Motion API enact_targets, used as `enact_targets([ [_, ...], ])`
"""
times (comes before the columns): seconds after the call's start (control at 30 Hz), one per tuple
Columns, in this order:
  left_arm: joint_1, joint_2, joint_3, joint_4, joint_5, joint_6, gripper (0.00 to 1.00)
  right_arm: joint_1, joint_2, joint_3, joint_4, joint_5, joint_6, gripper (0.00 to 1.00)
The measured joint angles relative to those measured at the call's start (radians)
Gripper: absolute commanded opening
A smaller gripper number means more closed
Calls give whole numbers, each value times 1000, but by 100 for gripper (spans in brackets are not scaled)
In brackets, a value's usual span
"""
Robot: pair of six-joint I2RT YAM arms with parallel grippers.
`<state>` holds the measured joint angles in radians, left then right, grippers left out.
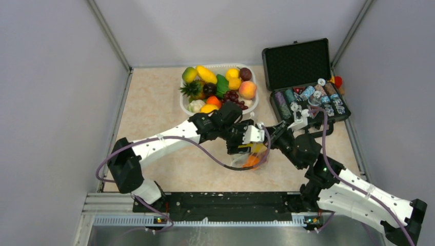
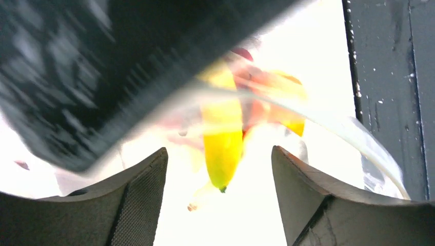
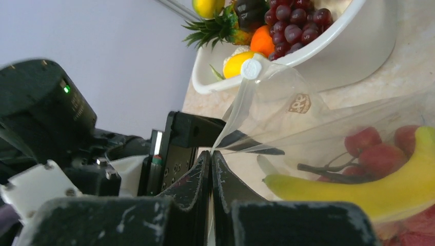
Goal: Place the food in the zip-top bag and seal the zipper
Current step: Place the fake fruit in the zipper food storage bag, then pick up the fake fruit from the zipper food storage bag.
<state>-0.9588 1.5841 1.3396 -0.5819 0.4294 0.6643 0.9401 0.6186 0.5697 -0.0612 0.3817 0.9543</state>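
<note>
The clear zip-top bag sits mid-table with its mouth held up. Inside lie a yellow banana, red tomatoes and an orange fruit. My right gripper is shut on the bag's upper edge, just below the zipper's white slider. Over the bag's mouth, my left gripper stands open. The banana lies below its fingers, touching neither. More food fills the white tub: grapes, a peach and an orange.
A black case stands open at the back right, with rows of chips in its lower half. The tub lies just beyond both grippers. Grey walls close in the table on the left, back and right.
</note>
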Motion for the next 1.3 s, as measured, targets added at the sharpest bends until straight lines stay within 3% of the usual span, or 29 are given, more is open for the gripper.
enact_targets([
  [0.2, 1, -171, -141, 65, -1, -37, 84, 6, -23, -1, -13, 21, 29, 0],
  [0.43, 2, -379, -204, 146, -11, -64, 90, 6, -23, -6, -13, 30, 45, 0],
  [0.53, 3, -422, -230, 188, -44, -78, 98, 6, -22, -7, -11, 28, 44, 0],
  [0.7, 22, -491, -312, 294, -161, -170, 99, 6, -8, -7, 17, 8, 34, 0],
  [0.97, 161, -557, -337, 424, -421, -447, 99, 6, 5, -7, 27, -6, 30, 0],
  [1.13, 341, -527, -292, 420, -435, -631, 99, 6, 5, -7, 27, -6, 22, 0],
  [1.3, 403, -424, -173, 389, -418, -748, 99, 6, 4, -7, 27, -6, 15, 0],
])
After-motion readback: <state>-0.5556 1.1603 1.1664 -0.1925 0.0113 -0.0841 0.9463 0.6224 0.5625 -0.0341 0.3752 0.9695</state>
